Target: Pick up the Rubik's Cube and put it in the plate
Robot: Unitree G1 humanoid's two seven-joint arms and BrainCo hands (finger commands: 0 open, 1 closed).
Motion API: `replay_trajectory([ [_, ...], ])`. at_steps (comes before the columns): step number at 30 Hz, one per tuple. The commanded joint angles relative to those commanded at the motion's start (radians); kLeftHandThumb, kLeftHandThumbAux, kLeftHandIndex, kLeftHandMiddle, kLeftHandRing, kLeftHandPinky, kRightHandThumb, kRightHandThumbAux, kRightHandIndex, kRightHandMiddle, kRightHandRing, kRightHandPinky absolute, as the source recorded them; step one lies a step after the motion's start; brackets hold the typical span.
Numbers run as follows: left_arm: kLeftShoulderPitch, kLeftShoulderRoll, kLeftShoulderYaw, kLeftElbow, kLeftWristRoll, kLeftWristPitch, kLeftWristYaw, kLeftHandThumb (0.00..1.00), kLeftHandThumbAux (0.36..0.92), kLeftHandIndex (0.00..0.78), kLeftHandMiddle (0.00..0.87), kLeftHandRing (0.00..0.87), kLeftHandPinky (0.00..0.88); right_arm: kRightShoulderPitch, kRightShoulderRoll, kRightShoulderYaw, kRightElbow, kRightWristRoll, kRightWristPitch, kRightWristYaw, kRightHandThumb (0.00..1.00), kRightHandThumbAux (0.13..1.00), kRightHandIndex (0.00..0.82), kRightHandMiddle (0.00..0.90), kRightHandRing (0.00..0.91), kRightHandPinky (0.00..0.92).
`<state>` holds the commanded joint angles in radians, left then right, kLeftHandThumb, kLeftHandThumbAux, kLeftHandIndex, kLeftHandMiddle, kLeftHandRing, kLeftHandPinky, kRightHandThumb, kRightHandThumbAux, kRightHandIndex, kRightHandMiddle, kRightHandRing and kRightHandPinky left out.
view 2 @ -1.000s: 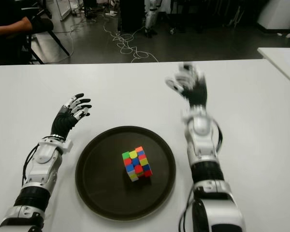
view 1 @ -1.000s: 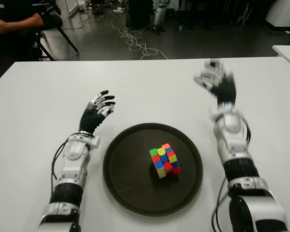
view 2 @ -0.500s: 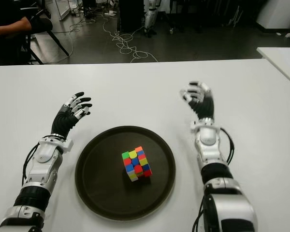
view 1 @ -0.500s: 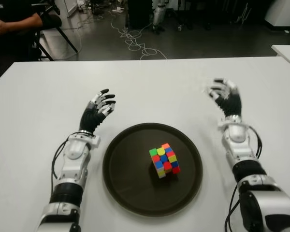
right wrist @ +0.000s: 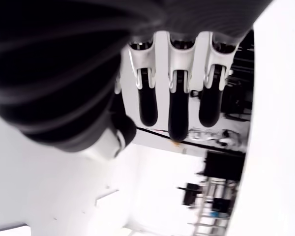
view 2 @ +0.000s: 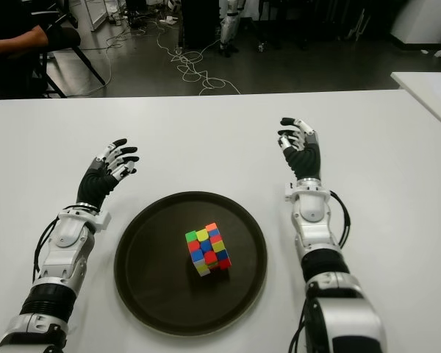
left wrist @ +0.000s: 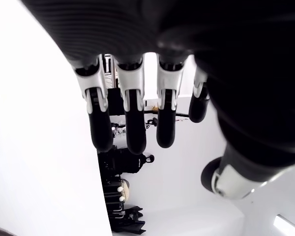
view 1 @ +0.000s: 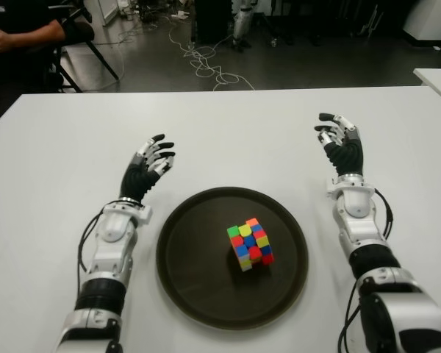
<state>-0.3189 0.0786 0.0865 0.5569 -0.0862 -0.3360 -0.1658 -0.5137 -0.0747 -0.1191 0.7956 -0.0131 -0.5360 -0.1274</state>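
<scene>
The Rubik's Cube (view 1: 250,244) is already sitting inside the dark plate (view 1: 187,283), lower centre of frame, between both released hands: left robot hand (view 1: 148,165) and right robot hand (view 1: 339,141), both hovering empty over the worktop (view 1: 235,140).

Cube (view 1: 250,243): multicolour checker of small squares, with green, yellow, orange, red, blue and pink faces showing, mixed, no solid side. Plate (view 1: 198,287): plain dark brown, near black, no pattern, round. Tabletop (view 1: 228,140): plain white. Left robot hand (view 1: 145,170) at 10 to 11 o'clock of the plate: black palm and fingers, white knuckle segments, black tips. Right robot hand (view 1: 339,144) at 2 o'clock: same black and white scheme. Forearms: silver-white shells with black ribbed bands, black cables. Floor (view 1: 279,66) at 12 o'clock: dark grey, with pale cables.
</scene>
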Motion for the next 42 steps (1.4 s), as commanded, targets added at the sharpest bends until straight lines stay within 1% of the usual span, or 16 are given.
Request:
replay_trajectory([
  [4,-0.001,0.001,0.003,0.005,-0.004,-0.007,-0.003,0.391,0.694,0.162,0.245,0.242,0.297,0.052,0.025,0.004,-0.119,0.012,0.032,0.005,0.66,0.744,0.395,0.269,0.319,0.352],
  [8,-0.003,0.002,0.006,0.009,-0.006,-0.009,-0.005,0.394,0.692,0.161,0.244,0.243,0.292,0.077,0.037,0.002,-0.175,0.02,0.061,0.011,0.66,0.745,0.396,0.271,0.317,0.355],
  [10,-0.007,0.002,0.01,0.017,-0.008,-0.016,-0.005,0.389,0.685,0.162,0.246,0.243,0.288,0.123,0.052,0.005,-0.247,0.027,0.091,0.013,0.66,0.745,0.396,0.273,0.315,0.352],
  [12,-0.009,0.002,0.012,0.024,-0.01,-0.021,-0.006,0.386,0.681,0.163,0.247,0.243,0.285,0.16,0.063,0.01,-0.305,0.03,0.121,0.013,0.661,0.745,0.396,0.273,0.312,0.35],
  [14,-0.01,0.002,0.014,0.028,-0.011,-0.026,-0.008,0.386,0.681,0.164,0.248,0.243,0.285,0.184,0.07,0.013,-0.346,0.03,0.152,0.014,0.661,0.745,0.397,0.274,0.311,0.348],
  [17,-0.011,0.001,0.016,0.032,-0.012,-0.034,-0.01,0.393,0.688,0.163,0.246,0.239,0.284,0.203,0.077,0.016,-0.389,0.03,0.196,0.014,0.661,0.745,0.397,0.278,0.309,0.34],
  [23,-0.01,0.002,0.015,0.031,-0.009,-0.035,-0.009,0.389,0.686,0.159,0.244,0.239,0.283,0.221,0.083,0.016,-0.427,0.035,0.242,0.018,0.661,0.744,0.398,0.28,0.305,0.337],
  [31,-0.011,0.003,0.011,0.032,-0.003,-0.027,-0.006,0.381,0.69,0.157,0.241,0.241,0.289,0.224,0.081,0.013,-0.436,0.037,0.256,0.022,0.661,0.743,0.398,0.285,0.308,0.344],
  [35,-0.011,0.0,0.01,0.034,-0.002,-0.03,-0.005,0.38,0.696,0.159,0.243,0.241,0.292,0.219,0.078,0.008,-0.418,0.037,0.252,0.026,0.661,0.743,0.398,0.289,0.311,0.344],
  [42,-0.01,-0.001,0.007,0.035,0.002,-0.032,-0.002,0.374,0.703,0.159,0.241,0.236,0.291,0.197,0.064,0.005,-0.353,0.022,0.235,0.023,0.661,0.743,0.398,0.276,0.304,0.336],
])
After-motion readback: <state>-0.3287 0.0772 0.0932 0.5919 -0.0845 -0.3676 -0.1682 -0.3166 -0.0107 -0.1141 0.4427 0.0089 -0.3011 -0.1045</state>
